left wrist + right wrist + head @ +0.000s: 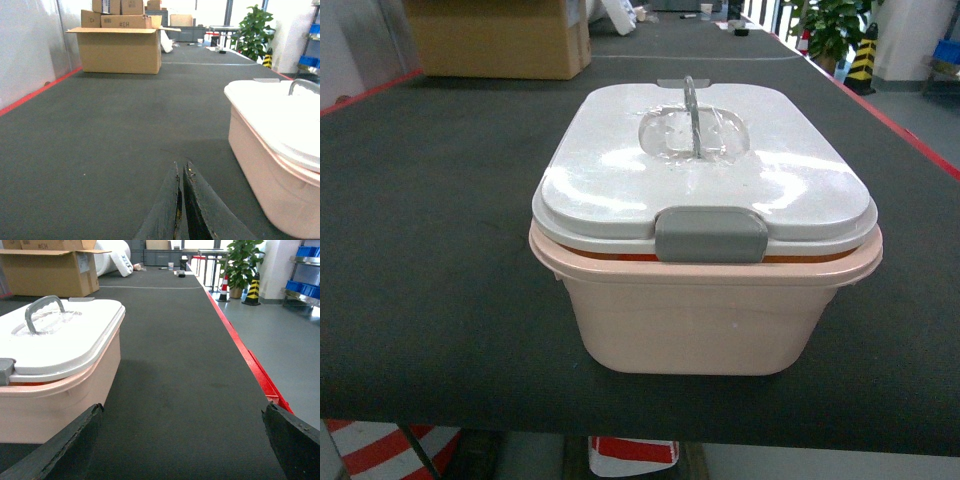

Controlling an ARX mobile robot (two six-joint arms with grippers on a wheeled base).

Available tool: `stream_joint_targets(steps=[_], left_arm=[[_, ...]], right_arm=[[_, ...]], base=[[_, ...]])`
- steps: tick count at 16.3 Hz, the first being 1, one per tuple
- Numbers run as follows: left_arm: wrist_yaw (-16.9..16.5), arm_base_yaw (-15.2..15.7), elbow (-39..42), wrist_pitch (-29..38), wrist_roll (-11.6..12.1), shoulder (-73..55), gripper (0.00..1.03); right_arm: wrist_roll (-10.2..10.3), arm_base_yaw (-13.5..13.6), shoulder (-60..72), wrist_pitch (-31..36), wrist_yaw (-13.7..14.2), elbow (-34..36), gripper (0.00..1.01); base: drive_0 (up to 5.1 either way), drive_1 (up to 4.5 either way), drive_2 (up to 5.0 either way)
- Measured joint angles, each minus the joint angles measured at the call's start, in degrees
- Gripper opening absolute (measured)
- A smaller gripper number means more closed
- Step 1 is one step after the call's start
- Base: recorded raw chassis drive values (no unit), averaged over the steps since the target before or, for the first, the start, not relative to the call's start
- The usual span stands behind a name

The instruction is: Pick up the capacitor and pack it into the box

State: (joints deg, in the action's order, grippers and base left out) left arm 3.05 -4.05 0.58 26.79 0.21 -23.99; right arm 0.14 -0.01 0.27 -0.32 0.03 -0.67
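1. a pale peach-pink rectangular plastic box [705,320] with rounded corners and a thick rim stands on the dark grey felt-like tabletop [430,230], near the front edge in the head view and roughly in its middle.
2. a white lid [620,165] lies on top of the box; a grey clasp [711,235] sits at the middle of the near side, and a grey arched handle [691,115] stands upright over a clear recess in the lid's centre.
3. an orange strip shows in the gap between lid and rim on the near side; what it belongs to cannot be told.
4. no capacitor can be made out in any view.
5. the left end effector [181,172] is low over the tabletop to the left of the box and apart from it; its two dark fingers are pressed together with only a thin slit between them, holding nothing.
6. the right end effector [182,407] is spread wide, one finger [75,442] just beside the box's right wall and the other near the tabletop's red edge stripe [250,360]; nothing is between them.
7. a brown cardboard carton [120,47] with open flaps stands far back on the tabletop, with smaller boxes stacked on it, and a green potted plant [240,262] stands beyond the far end.
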Motion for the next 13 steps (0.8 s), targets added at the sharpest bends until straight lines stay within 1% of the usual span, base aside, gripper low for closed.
stream_joint_targets(steps=[1,3,4,10,11,12,13], left_arm=[[-1.9,4.2,-0.1,-2.9,-0.1,2.8,0.02],[-2.9,4.2,-0.6,-7.6,-0.1,6.7,0.02],[-3.1,3.9,-0.7,-11.5,-0.1,8.6,0.02],[-3.0,4.0,-0.7,-16.8,-0.1,14.1,0.02],[-3.0,4.0,-0.9,-19.3,-0.1,15.6,0.02],[-3.2,4.0,-1.1,-25.9,-0.1,20.2,0.02],[-3.1,4.0,-1.2,-25.9,-0.1,23.3,0.02]], right_arm=[[0.0,0.0,0.0,0.0,0.0,0.0,0.98],[0.0,0.0,0.0,0.0,0.0,0.0,0.98],[0.0,0.0,0.0,0.0,0.0,0.0,0.98],[0.0,0.0,0.0,0.0,0.0,0.0,0.98],[0.0,0.0,0.0,0.0,0.0,0.0,0.98],[0.0,0.0,0.0,0.0,0.0,0.0,0.98],[0.0,0.0,0.0,0.0,0.0,0.0,0.98]], base=[[0.0,0.00,0.0],[0.0,0.00,0.0],[0.0,0.00,0.0],[0.0,0.00,0.0],[0.0,0.00,0.0],[0.0,0.00,0.0],[0.0,0.00,0.0]])
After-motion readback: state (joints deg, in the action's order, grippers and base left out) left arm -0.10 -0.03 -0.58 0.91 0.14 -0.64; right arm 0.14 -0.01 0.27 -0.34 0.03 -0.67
